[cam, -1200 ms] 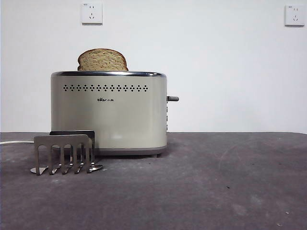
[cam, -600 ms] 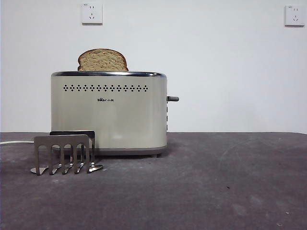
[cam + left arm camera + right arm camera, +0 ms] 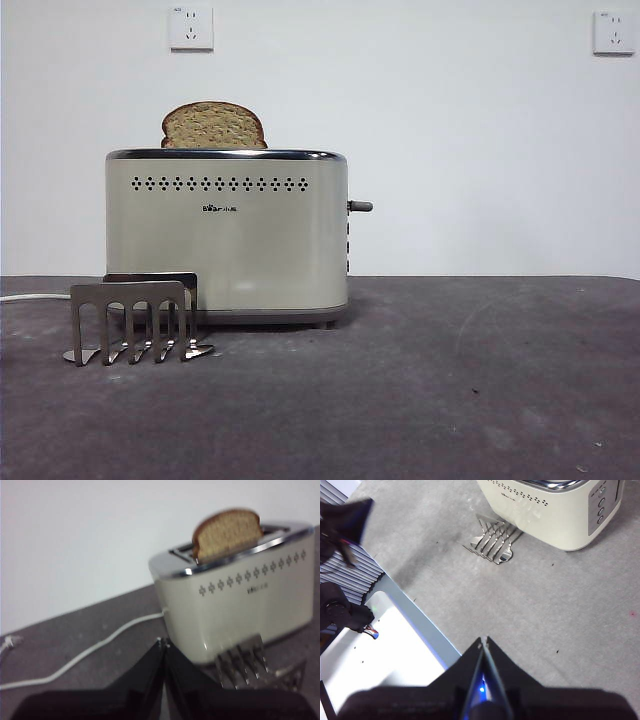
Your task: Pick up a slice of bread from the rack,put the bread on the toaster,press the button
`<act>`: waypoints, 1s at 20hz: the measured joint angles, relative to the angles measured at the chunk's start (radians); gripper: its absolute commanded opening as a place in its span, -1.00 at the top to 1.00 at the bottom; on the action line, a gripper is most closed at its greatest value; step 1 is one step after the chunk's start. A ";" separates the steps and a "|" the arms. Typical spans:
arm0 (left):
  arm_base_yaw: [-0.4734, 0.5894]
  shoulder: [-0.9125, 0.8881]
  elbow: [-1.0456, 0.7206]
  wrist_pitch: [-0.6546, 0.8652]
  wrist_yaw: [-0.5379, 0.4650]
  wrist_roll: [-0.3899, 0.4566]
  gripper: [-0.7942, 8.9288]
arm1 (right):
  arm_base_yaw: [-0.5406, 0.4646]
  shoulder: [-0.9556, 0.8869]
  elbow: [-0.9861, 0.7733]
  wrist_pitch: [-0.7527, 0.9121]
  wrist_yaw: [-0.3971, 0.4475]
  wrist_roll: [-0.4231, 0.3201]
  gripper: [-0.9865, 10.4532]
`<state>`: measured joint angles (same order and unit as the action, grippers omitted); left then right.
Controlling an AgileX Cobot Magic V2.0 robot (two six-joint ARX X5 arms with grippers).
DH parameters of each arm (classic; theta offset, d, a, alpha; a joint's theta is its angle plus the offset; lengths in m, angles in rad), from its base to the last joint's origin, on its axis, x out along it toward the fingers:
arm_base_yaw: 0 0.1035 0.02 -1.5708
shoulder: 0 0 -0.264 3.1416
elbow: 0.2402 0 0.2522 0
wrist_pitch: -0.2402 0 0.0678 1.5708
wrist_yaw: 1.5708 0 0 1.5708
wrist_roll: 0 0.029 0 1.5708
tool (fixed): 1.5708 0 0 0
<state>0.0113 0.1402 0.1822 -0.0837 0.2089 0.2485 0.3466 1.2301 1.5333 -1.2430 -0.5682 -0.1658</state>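
Observation:
The slice of bread (image 3: 214, 126) stands upright near the middle of a slot of the cream toaster (image 3: 228, 240), its rounded top sticking out. It also shows in the left wrist view (image 3: 227, 532). The dark lever button (image 3: 361, 206) sticks out of the toaster's right end, high up. The grey rack (image 3: 135, 321) stands empty in front of the toaster's left corner. My left gripper (image 3: 163, 643) is shut and empty, back from the toaster (image 3: 240, 600) and rack (image 3: 245, 662). My right gripper (image 3: 483, 641) is shut and empty, high over the table, far from the toaster (image 3: 560, 510) and rack (image 3: 492, 539).
A white power cord (image 3: 85, 655) runs from the toaster's left end across the grey table (image 3: 450, 400). Two wall sockets (image 3: 191, 27) sit on the white wall behind. In the right wrist view, the table's front edge and a white base plate (image 3: 385, 650) lie beside it.

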 measured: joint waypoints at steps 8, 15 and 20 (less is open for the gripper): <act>0.000 -0.109 -0.150 0.002 0.000 -0.007 0.84 | 0.000 0.000 0.000 0.000 0.000 0.000 0.83; 0.000 -0.135 -0.164 -0.088 0.004 -0.026 0.84 | 0.000 0.000 0.000 0.000 0.000 0.000 0.83; 0.000 -0.135 -0.164 -0.087 0.003 -0.088 0.84 | 0.000 0.000 0.000 0.000 0.000 0.000 0.83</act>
<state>0.0113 0.0048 0.0177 -0.1711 0.2123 0.1608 0.3466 1.2301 1.5333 -1.2430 -0.5682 -0.1658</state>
